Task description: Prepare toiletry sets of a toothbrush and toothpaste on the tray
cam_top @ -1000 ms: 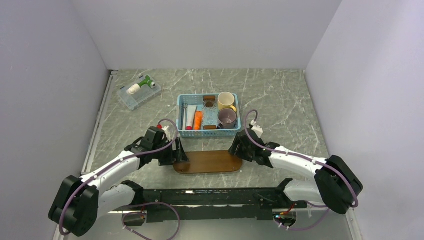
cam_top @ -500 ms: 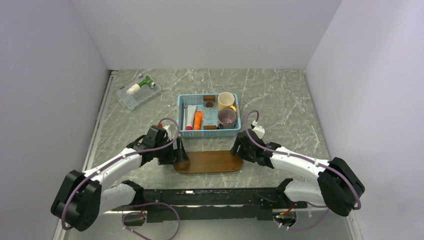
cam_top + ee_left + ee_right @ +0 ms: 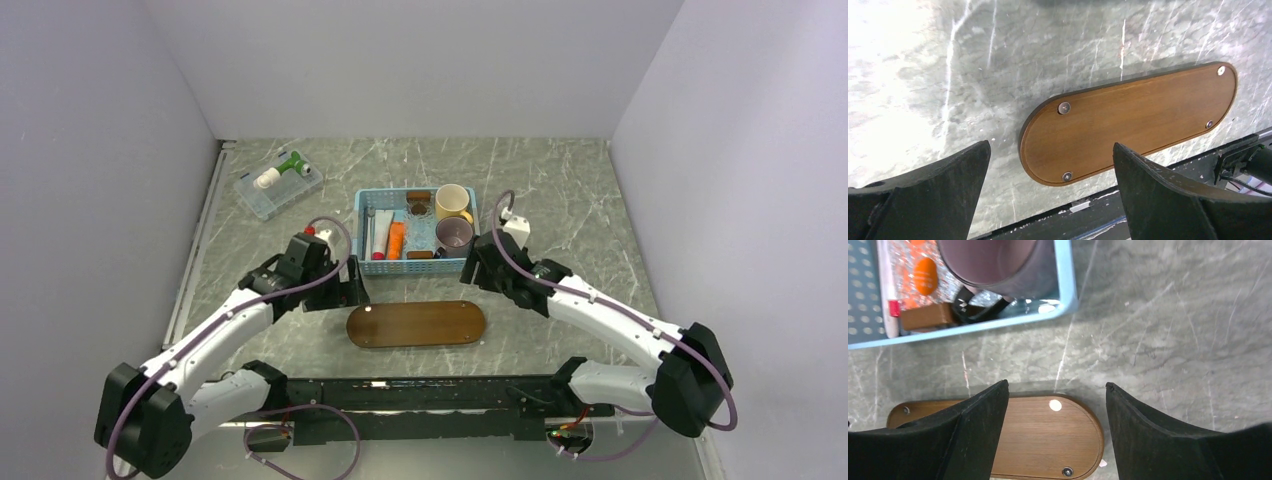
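Tray [image 3: 416, 324] lies bare on the desk [image 3: 560, 200] just before the blue basket [image 3: 415, 268], where toothpaste [image 3: 397, 240] and toothbrush [image 3: 368, 233] wait side by side; I have the left end effector [image 3: 1048, 147] spread wide and the right end effector [image 3: 1056, 385] open, both empty, presumably ready to fetch them.

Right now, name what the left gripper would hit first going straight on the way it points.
Probably the rounded end of the tray: the open left gripper frames it dead ahead, though depth is hard to judge.
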